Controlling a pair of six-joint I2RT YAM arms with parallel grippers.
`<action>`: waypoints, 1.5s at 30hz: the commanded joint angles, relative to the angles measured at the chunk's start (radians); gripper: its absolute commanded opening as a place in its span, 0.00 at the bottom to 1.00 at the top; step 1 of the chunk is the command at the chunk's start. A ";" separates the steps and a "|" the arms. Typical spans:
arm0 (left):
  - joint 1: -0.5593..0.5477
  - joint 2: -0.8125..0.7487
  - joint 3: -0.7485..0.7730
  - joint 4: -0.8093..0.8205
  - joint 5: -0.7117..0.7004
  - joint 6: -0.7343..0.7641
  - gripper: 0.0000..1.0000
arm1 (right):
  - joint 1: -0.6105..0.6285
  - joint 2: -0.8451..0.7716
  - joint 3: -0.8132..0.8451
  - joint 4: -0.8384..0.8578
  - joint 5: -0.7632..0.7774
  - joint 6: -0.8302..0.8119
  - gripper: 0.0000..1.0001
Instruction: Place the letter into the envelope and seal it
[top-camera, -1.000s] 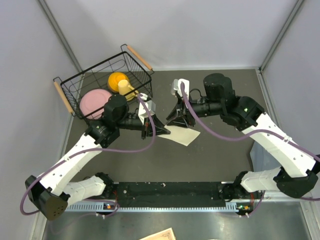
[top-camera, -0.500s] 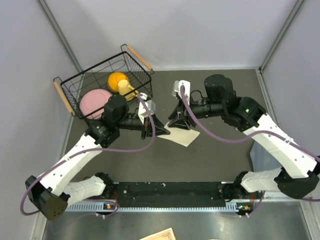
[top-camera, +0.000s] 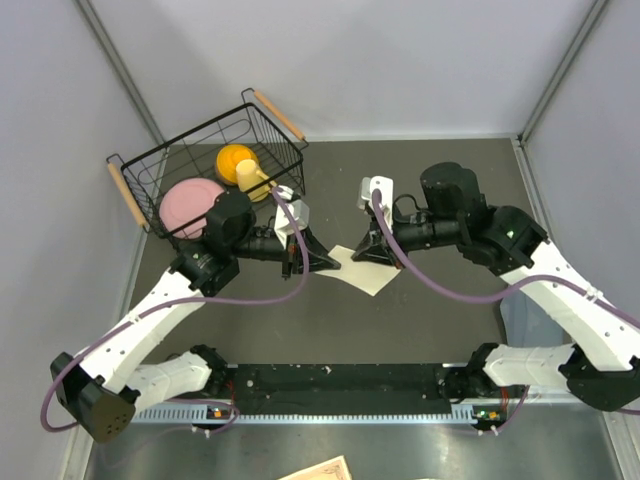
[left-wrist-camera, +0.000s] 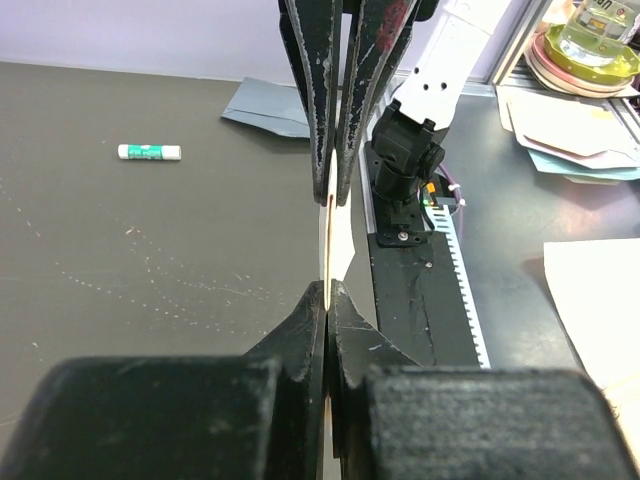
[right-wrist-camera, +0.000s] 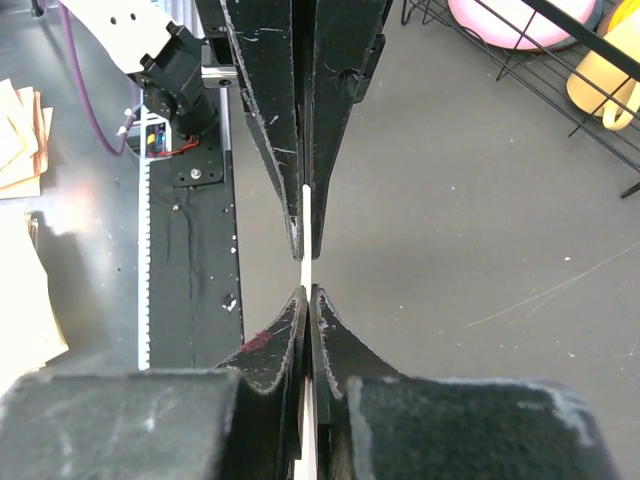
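Left wrist, letter (left-wrist-camera: 327, 240) edge-on, glue stick (left-wrist-camera: 150, 152), envelope (left-wrist-camera: 268, 100), top external, wire basket (top-camera: 190, 160)

The letter (top-camera: 372, 275) is a flat, stiff, pale cream card held up above mid-tabletop (top-camera: 440, 310), turned so that one corner points toward the near edge. It is pinched at opposite sides by the left claw (top-camera: 325, 262) and the right claw (top-camera: 362, 255), both clamped on it. Both wrist views see it edge-on as a thin pale line running straight between the fingers. The envelope (left-wrist-camera: 268, 100) is blue-grey and lies flat on the tabletop, well apart from the letter, partly hidden behind the claws; its flap cannot be made out.
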 joint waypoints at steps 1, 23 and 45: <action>0.006 -0.022 -0.003 0.072 0.026 -0.017 0.00 | -0.010 -0.036 -0.022 -0.022 0.021 -0.002 0.00; -0.017 -0.003 0.083 0.123 -0.029 -0.069 0.48 | -0.057 -0.041 -0.030 -0.068 -0.016 -0.023 0.00; 0.056 0.017 0.111 0.022 -0.017 -0.027 0.00 | -0.109 -0.105 -0.093 -0.076 -0.033 0.016 0.00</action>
